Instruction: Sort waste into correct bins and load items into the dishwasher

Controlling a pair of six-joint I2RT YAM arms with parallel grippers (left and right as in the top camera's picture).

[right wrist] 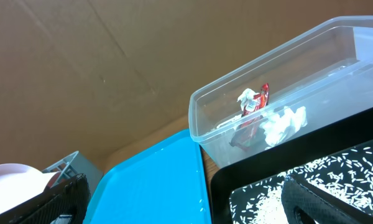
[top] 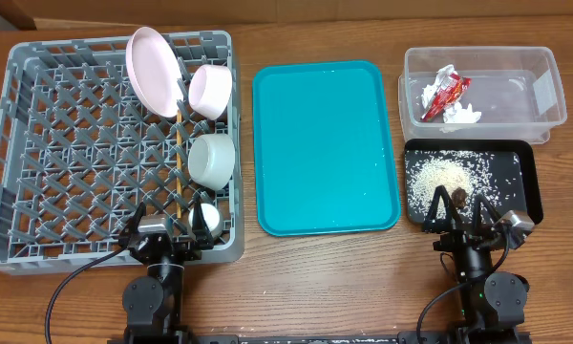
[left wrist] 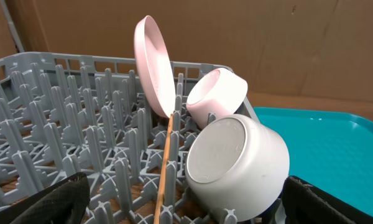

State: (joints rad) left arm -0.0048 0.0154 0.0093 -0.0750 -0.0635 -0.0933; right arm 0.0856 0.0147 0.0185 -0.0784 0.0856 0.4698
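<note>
With both grippers, left [top: 169,232] and right [top: 468,218], spread empty, the plate [top: 153,70] propped at the rack's [top: 38,143] 12 o'clock could topple if jolted.

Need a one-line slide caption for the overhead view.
Dishes racked in grey dish rack, teal tray bare, waste sorted into bins.

Two black arms sit on the table's near edge. The left arm [top: 155,287], below the grey dish rack [top: 38,143], has a round black joint housing, a silver-grey wrist block and a black cable looping off left. The right arm [top: 492,287], far right of the rack, has the same housing, silver block and looping cable. Finger pads [left wrist: 46,202] are matte black.
</note>
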